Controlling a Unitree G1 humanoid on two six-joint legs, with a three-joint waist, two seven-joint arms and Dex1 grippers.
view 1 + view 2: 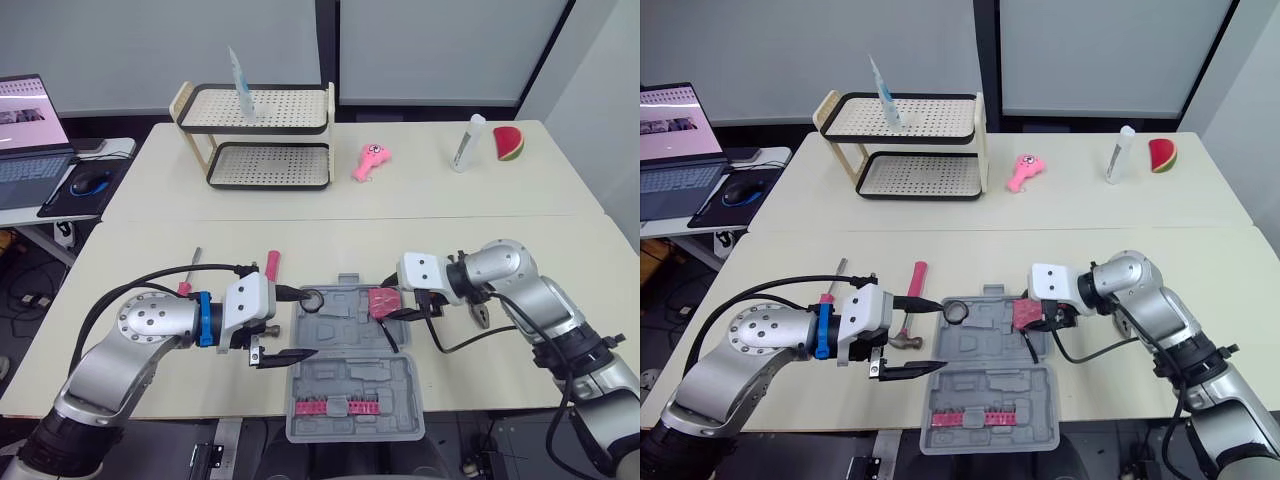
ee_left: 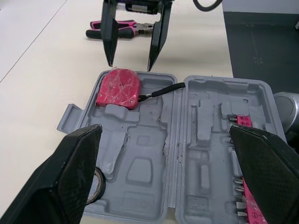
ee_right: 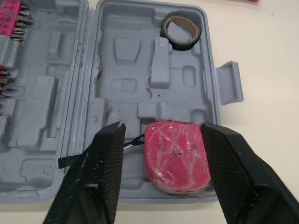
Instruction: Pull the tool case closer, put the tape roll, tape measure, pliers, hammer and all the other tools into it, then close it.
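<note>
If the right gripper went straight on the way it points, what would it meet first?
Probably the tape measure, lying in the case straight ahead of the open right gripper; depth is unclear.

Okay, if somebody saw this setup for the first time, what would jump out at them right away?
The open grey tool case at the table's near edge stands out first. A bright pink tape measure lies in its far right corner between the right gripper's open jaws; a black tape roll sits in the far left corner.
</note>
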